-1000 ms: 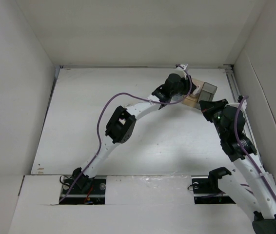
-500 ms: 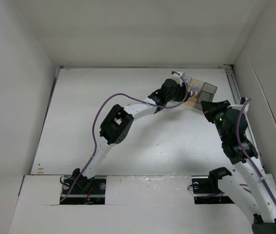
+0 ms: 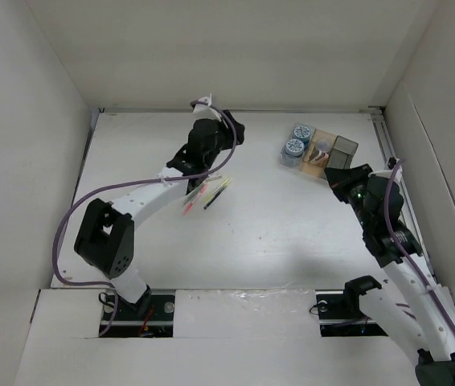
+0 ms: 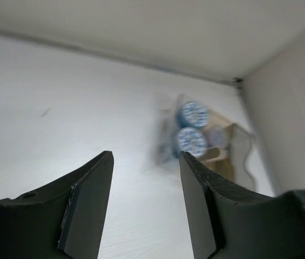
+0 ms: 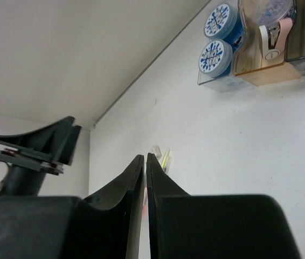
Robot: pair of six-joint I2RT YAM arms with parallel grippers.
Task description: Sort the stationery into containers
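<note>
My left gripper (image 4: 145,159) hangs open and empty near the pens (image 3: 206,193), which lie loose on the table (image 3: 147,149), well apart from the containers (image 3: 342,147); I judge they go in next. The two blue cylinders (image 3: 296,141) already sit in the clear box. My right gripper (image 5: 145,157), nearly closed on nothing, hovers beside the containers, out of the way.

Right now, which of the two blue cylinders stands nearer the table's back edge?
The rear blue cylinder, at the far-left corner of the box cluster, closest to the back wall. The front blue cylinder stands just before it, nearer the arms.
</note>
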